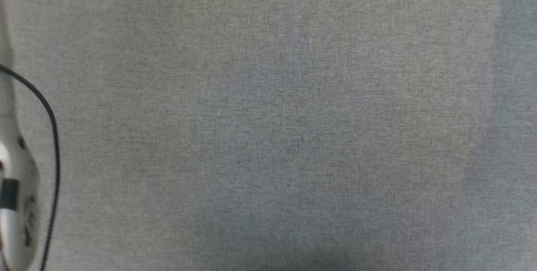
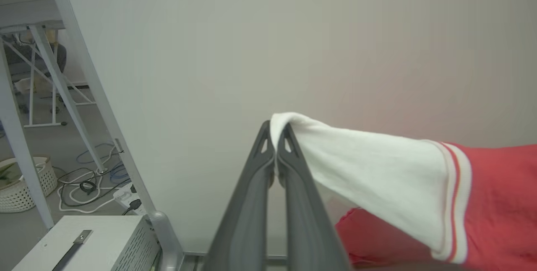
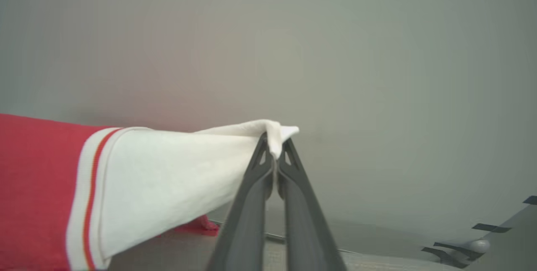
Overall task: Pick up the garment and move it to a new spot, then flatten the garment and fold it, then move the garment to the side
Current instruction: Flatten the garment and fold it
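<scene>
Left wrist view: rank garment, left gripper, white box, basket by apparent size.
1. garment
2. left gripper, shut on the garment's sleeve; nearness to the camera inflates it
3. white box
4. basket

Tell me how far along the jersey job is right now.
Done: the garment is grasped, the left gripper and right gripper each with jaws shut on a white sleeve tip. In hand: it is held up by the sleeves, stretched between the two arms. Left: setting it down at a new spot, flattening, folding, and moving it aside.
</scene>
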Controlling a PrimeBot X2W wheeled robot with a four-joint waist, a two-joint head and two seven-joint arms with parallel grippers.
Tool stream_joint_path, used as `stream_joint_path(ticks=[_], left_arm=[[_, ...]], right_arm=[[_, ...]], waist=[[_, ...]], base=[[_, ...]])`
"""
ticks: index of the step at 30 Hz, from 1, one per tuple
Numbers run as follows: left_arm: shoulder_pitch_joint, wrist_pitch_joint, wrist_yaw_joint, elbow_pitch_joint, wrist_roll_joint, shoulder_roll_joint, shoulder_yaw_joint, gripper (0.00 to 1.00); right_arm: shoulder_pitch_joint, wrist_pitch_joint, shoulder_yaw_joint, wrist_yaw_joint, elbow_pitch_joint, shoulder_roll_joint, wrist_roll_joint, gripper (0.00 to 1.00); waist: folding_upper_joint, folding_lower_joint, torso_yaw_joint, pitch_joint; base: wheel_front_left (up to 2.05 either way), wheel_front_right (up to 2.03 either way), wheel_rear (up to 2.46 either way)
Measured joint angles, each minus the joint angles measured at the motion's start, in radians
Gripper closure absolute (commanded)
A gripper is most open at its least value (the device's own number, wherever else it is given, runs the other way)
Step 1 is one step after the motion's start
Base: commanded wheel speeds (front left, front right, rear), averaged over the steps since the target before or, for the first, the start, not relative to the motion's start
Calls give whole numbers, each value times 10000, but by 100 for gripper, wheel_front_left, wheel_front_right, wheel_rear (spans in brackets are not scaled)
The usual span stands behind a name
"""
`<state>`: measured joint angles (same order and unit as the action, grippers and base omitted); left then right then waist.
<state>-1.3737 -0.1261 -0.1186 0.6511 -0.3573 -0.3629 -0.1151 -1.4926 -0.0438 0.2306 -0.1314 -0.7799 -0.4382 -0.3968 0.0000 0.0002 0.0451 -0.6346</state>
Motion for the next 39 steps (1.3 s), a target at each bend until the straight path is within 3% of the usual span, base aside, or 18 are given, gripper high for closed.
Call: stream_joint_path(ticks=[10, 21, 30, 31, 39], left_arm=[[3545, -539, 8, 610, -527, 368, 42, 100], [7348, 568, -46, 146, -1005, 449, -384, 100], [10027, 2313, 182, -1484, -1638, 205, -360, 100], [11151, 3028, 366, -2429, -1898, 23, -305, 100], [13765, 4608, 1051, -4909, -2529, -364, -27, 100]], right_arm=[[3114, -134, 671, -4, -397, -453, -1373, 100], [6586, -1154, 1195, -13, 25, -888, -2681, 100], [8849, -2046, 1060, -13, 782, -1118, -3271, 100], [9639, -2487, 938, -13, 1252, -1221, -3407, 100], [11770, -3860, 159, -12, 2922, -1365, -3758, 100]], waist=[[0, -2, 21, 1337], [0, -3, 102, 3287], [0, -3, 118, 4778], [0, -3, 80, 5256], [0, -3, -145, 6194]], base=[[0, 0, 0], [0, 0, 0], [0, 0, 0], [0, 0, 0], [0, 0, 0]])
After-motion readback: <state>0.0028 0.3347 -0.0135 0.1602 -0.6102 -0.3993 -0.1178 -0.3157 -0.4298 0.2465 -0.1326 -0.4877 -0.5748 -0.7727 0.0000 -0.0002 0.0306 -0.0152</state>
